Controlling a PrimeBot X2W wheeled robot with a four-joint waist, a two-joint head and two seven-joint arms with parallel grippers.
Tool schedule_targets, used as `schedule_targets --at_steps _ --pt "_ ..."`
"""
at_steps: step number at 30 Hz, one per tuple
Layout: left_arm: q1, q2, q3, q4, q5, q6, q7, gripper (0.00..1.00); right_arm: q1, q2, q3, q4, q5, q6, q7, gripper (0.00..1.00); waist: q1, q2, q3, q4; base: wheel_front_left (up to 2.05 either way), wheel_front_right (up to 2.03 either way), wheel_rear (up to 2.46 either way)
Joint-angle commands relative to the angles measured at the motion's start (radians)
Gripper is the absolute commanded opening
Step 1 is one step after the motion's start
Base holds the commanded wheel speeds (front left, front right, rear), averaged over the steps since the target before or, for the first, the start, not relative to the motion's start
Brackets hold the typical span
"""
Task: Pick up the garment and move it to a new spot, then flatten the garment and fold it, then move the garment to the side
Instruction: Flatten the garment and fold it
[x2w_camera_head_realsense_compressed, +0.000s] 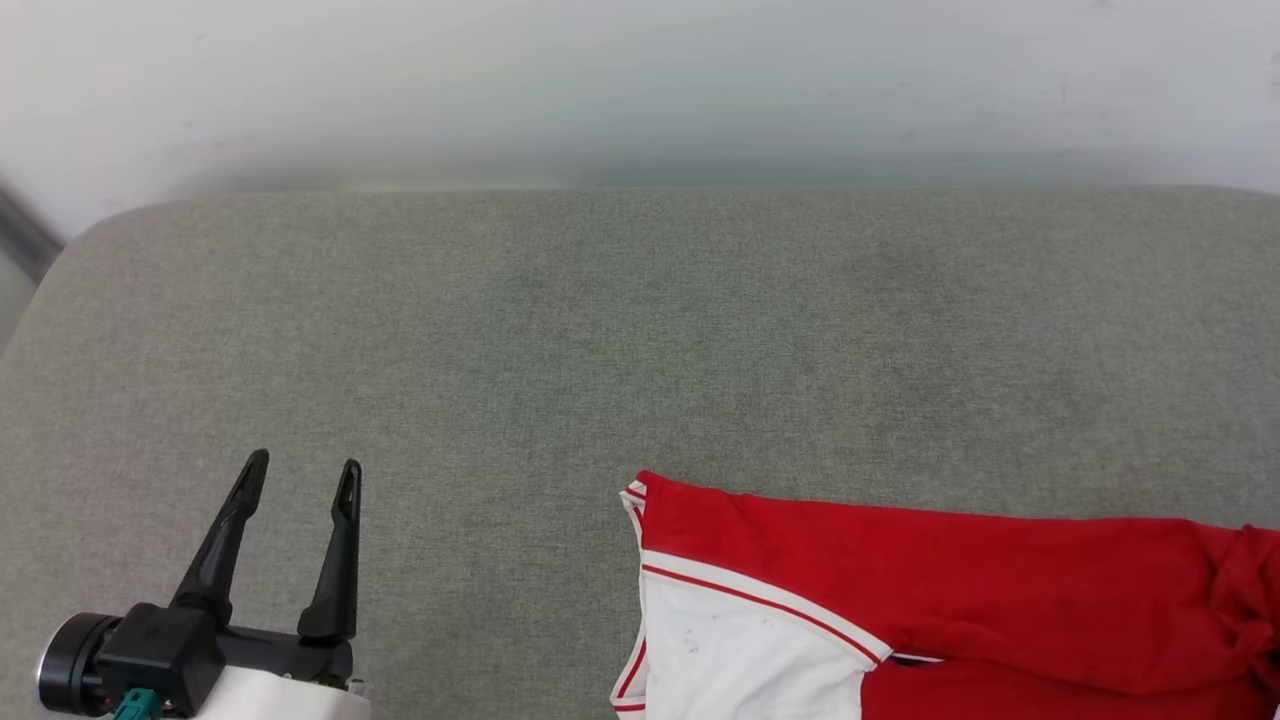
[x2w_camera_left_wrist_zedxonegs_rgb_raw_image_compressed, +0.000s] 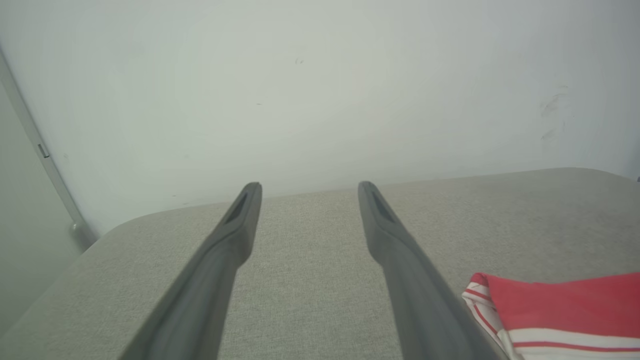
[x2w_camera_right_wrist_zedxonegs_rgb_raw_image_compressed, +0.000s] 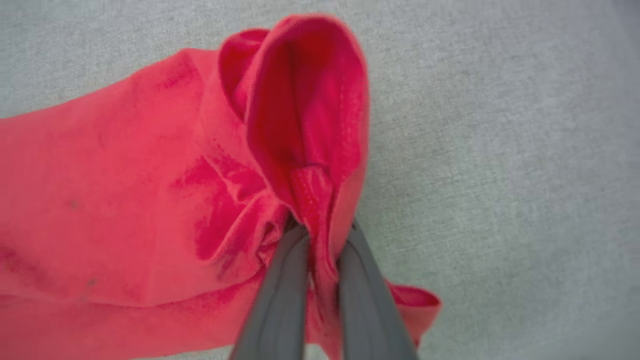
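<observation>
Head view: garment (x2w_camera_head_realsense_compressed: 950, 580) lies on the grey fabric tabletop (x2w_camera_head_realsense_compressed: 600, 330) at lower right. The white sleeve w/ red-and-white stripe trim points toward centre, and the red body runs off the right and bottom edges of the pic. Right wrist view gives the close-up: bunched red fabric (x2w_camera_right_wrist_zedxonegs_rgb_raw_image_compressed: 125, 200) w/ a seamed fold standing up in a loop. Left wrist view catches just the striped sleeve end (x2w_camera_left_wrist_zedxonegs_rgb_raw_image_compressed: 560, 300) at lower right.

Tabletop's far edge runs along a white wall (x2w_camera_head_realsense_compressed: 640, 80), w/ the left corner rounded. Wide bare stretch beyond and to the left of the garment.

Left hand (x2w_camera_head_realsense_compressed: 305, 462) at lower left, well apart from the garment. Its fingers are spread (x2w_camera_left_wrist_zedxonegs_rgb_raw_image_compressed: 308, 186), w/ nothing between and touching nothing. Right hand (x2w_camera_right_wrist_zedxonegs_rgb_raw_image_compressed: 324, 240) is pinched tight on the red fold, fabric squeezed between both fingers.
</observation>
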Motion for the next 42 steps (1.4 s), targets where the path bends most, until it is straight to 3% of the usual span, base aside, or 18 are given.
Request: schedule_targets --at_steps 1,14,23,30,42 --pt "0.005 0.002 0.004 0.003 -0.002 -0.001 -0.005 1.00 -0.017 0.007 -0.002 -0.012 -0.007 -0.001 0.001 0.00 0.0000 -0.0001 -0.005 -0.006 0.00 0.00 0.00" --pt "0.027 -0.014 0.001 0.006 -0.004 -0.001 -0.005 1.00 0.081 0.092 0.141 -0.301 0.048 -0.001 0.134 0.00 0.0000 -0.0001 -0.054 -0.024 0.00 0.00 0.00" --pt "0.030 -0.024 -0.007 0.008 -0.007 -0.001 -0.005 1.00 0.094 0.224 0.289 -0.475 0.099 -0.001 0.223 0.00 0.0000 -0.0001 -0.058 -0.006 0.00 0.00 0.00" --pt "0.021 -0.024 -0.014 0.016 -0.011 -0.001 -0.005 1.00 0.034 0.311 0.379 -0.453 0.123 -0.001 0.207 0.00 0.0000 -0.0001 -0.062 0.016 0.00 0.00 0.00" --pt "0.025 -0.014 -0.013 0.020 -0.018 -0.001 -0.005 1.00 -0.045 0.317 0.537 -0.290 0.220 -0.001 0.083 0.00 0.0000 -0.0001 -0.062 0.052 0.00 0.00 0.00"
